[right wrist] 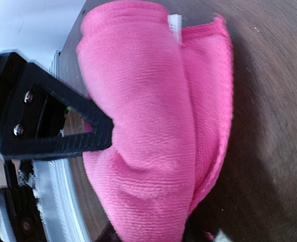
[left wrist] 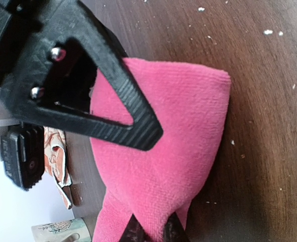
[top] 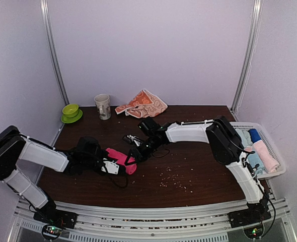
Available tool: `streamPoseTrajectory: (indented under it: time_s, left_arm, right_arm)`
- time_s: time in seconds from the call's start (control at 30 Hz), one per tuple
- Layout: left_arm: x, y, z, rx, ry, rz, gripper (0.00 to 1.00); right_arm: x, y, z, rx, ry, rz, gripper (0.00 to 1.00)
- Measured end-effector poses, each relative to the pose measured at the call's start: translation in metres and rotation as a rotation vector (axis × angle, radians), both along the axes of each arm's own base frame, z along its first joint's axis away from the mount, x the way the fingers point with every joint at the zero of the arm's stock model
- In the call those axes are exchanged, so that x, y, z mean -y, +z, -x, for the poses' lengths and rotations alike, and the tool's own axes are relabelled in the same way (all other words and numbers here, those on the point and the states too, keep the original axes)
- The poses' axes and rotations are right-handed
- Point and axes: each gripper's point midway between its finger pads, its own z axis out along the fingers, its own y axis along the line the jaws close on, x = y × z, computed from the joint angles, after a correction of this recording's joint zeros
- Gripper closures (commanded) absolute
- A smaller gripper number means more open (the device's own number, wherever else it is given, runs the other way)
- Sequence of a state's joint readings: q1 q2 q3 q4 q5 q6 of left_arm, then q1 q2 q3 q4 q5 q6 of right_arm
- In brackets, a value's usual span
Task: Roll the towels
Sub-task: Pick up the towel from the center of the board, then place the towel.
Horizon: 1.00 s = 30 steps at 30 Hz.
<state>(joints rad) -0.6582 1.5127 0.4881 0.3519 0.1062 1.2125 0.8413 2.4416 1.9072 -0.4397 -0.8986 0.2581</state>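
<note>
From above we see the pink towel lying bunched on the dark table, left of centre. The left gripper is at its near-left side and the right gripper at its near-right end. Only the wrist views tell us about the grip. The right gripper's fingertip dents the folded cloth below a white tag, so we read it as clamped on the towel. The left gripper's upper finger lies across flatter cloth, and we cannot tell whether it pinches. The bunny-print towel sits crumpled at the far edge, well apart, near a mug and a green bowl. A basket of rolled cloths stands at the right edge. Bare wood scattered with crumbs lies on the near right.
</note>
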Motion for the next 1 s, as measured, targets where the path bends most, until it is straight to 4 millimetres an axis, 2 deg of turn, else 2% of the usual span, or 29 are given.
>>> streamPoseTrajectory:
  time_s: [0.07,0.1,0.2,0.33,0.43,0.53,0.6,0.7,0.83,0.87,0.93,1.0]
  left_arm:
    - [0.0,0.001,0.0,-0.004,0.008,0.005,0.73]
    - [-0.001,0.002,0.0,-0.01,0.015,0.011,0.69]
    - [-0.002,0.008,0.003,-0.028,0.028,0.03,0.54]
    - [-0.008,0.031,0.005,-0.067,0.05,0.097,0.33]
    - [-0.017,0.057,-0.001,-0.069,0.077,0.165,0.27]
    - [-0.031,0.079,-0.007,-0.072,0.114,0.226,0.26]
    - [-0.041,0.087,-0.009,-0.082,0.14,0.253,0.25]
    - [-0.053,0.085,-0.007,-0.128,0.172,0.273,0.24]
    - [-0.06,0.067,0.007,-0.229,0.184,0.263,0.2]
    - [-0.06,0.061,0.012,-0.261,0.181,0.257,0.16]
    - [-0.06,0.047,0.023,-0.33,0.172,0.243,0.03]
    - [-0.06,0.037,0.031,-0.386,0.167,0.229,0.02]
  right_arm:
    - [0.0,0.0,0.0,-0.003,-0.004,0.0,0.98]
    - [0.0,0.0,-0.001,-0.004,-0.005,-0.001,1.0]
    - [0.0,-0.001,-0.002,-0.001,-0.009,-0.004,1.0]
    - [0.005,-0.001,-0.007,0.027,-0.025,-0.012,1.0]
    - [0.015,0.004,-0.009,0.053,-0.05,0.004,1.0]
    - [0.036,0.013,-0.019,0.084,-0.104,0.028,1.0]
    - [0.056,0.026,-0.033,0.115,-0.157,0.035,1.0]
    - [0.091,0.055,-0.058,0.177,-0.256,0.032,1.0]
    - [0.156,0.108,-0.087,0.286,-0.422,0.016,1.0]
    - [0.177,0.121,-0.091,0.313,-0.469,0.015,1.0]
    - [0.219,0.143,-0.098,0.364,-0.564,0.014,1.0]
    - [0.257,0.16,-0.101,0.413,-0.651,0.023,1.0]
